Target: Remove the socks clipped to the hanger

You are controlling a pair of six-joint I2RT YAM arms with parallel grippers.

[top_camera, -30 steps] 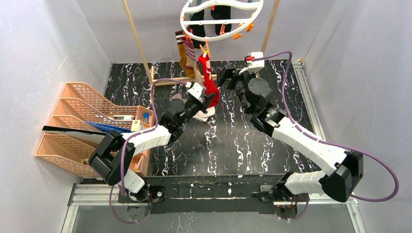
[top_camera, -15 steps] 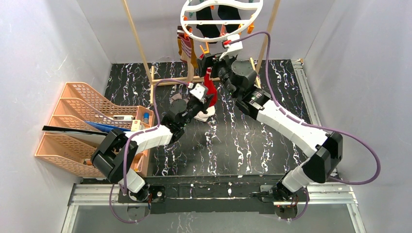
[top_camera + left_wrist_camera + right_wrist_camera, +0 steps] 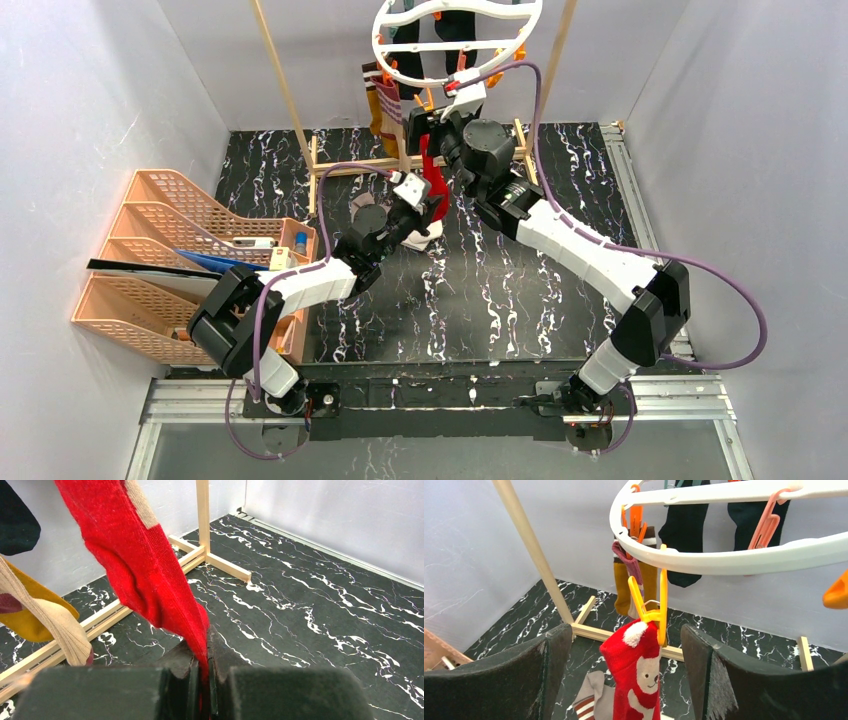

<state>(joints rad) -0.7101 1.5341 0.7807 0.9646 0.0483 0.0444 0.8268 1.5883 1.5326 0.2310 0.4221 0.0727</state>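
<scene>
A red sock (image 3: 434, 180) with a bear face hangs from a yellow clothespin (image 3: 651, 612) on the white hanger ring (image 3: 380, 45). My left gripper (image 3: 432, 207) is shut on the sock's lower end, which shows in the left wrist view (image 3: 150, 580) pinched between the fingers (image 3: 202, 665). My right gripper (image 3: 425, 120) is open, one finger on each side of the sock's top (image 3: 639, 675), just below the clothespin. Mustard (image 3: 621, 587) and black socks (image 3: 686, 530) still hang from the ring (image 3: 724, 560). A grey sock with a striped cuff (image 3: 591, 697) lies on the table.
The wooden rack frame (image 3: 285, 90) stands around the hanger, its base bars (image 3: 220, 562) on the black marbled table. Orange file trays (image 3: 170, 250) stand at the left. Grey walls close in on the left, right and back.
My right arm has swung left and up from beside the red sock until its open fingers straddle the sock's top under the clothespin. The left gripper has kept its hold.
</scene>
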